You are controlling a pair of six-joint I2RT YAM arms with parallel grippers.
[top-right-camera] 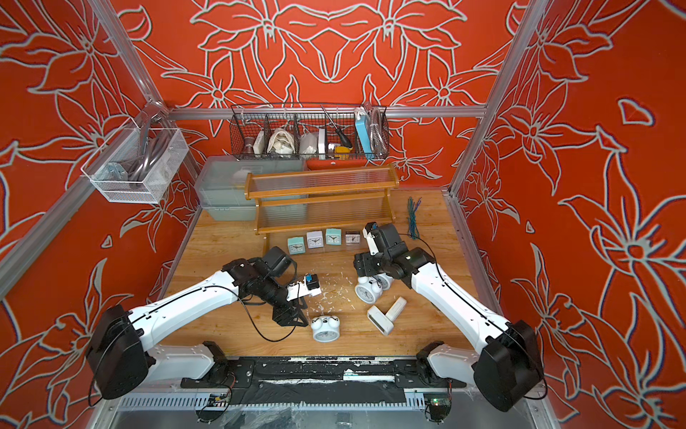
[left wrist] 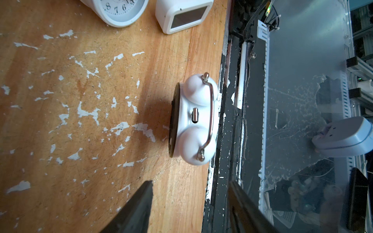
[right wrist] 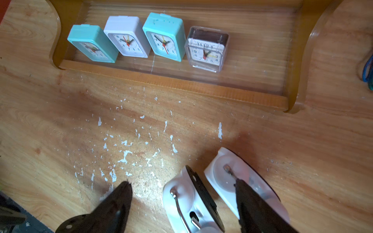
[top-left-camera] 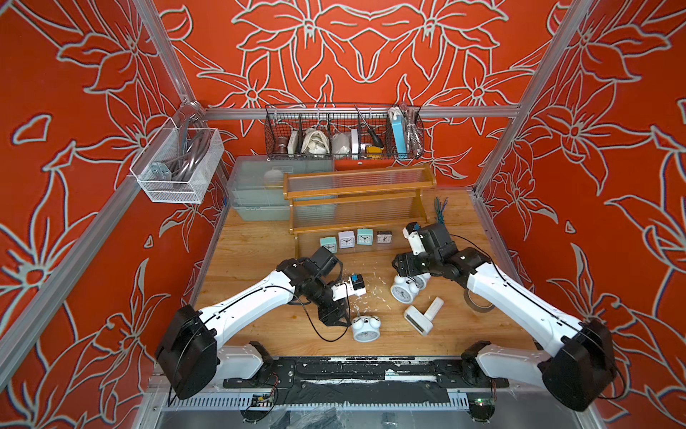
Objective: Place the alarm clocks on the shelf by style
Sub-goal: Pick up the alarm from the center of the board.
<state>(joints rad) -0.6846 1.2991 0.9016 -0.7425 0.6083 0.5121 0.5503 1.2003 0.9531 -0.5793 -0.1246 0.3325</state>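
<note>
The shelf [top-left-camera: 358, 193] stands at the back. Its lowest tier holds four square alarm clocks: teal [right wrist: 92, 43], white [right wrist: 127, 36], teal [right wrist: 164, 36] and a dark-backed clear one [right wrist: 205, 49]. My left gripper [left wrist: 191, 201] is open and holds nothing. A white twin-bell clock [left wrist: 193, 119] stands upright just beyond its fingertips, near the table's front edge. My right gripper [right wrist: 182, 199] is open, with one twin-bell clock [right wrist: 187, 203] below its fingers [right wrist: 119, 201]. A second twin-bell clock [right wrist: 226, 173] is beside it. Two white digital clocks [top-left-camera: 417, 319] [top-left-camera: 433, 307] lie on the table.
A brown tape roll [top-left-camera: 479, 302] lies under the right arm. Green and blue ties [top-left-camera: 441, 210] lie right of the shelf. Grey bins [top-left-camera: 252, 185] stand behind it on the left. A black wire basket [top-left-camera: 343, 133] and a white mesh basket [top-left-camera: 178, 163] hang on the walls.
</note>
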